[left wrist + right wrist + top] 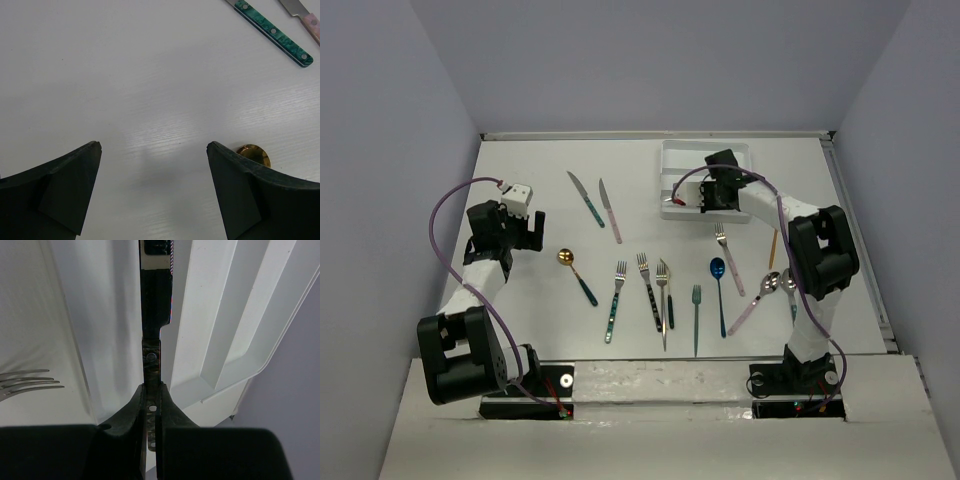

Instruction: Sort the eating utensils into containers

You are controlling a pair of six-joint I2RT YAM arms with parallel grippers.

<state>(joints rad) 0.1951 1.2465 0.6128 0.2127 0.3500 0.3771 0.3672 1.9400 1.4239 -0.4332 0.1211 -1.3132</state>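
My right gripper (151, 390) is shut on a black-handled knife (151, 355) and holds it lengthwise over the white cutlery tray (220, 340), blade pointing away. In the top view this gripper (705, 196) hangs over the tray's near half (700, 146). My left gripper (154, 147) is open and empty above bare table at the left (525, 228). A gold spoon bowl (254, 154) lies just past its right finger. A teal-handled knife (586, 199) and a pink-handled knife (610, 210) lie between the arms.
Several utensils lie in a loose row across the table's near half: a gold spoon (576, 275), forks (614, 300) (648, 290) (696, 318), a blue spoon (719, 290), a pink-handled fork (728, 258) and spoons (760, 295). Fork tines (30, 382) show just in front of the tray.
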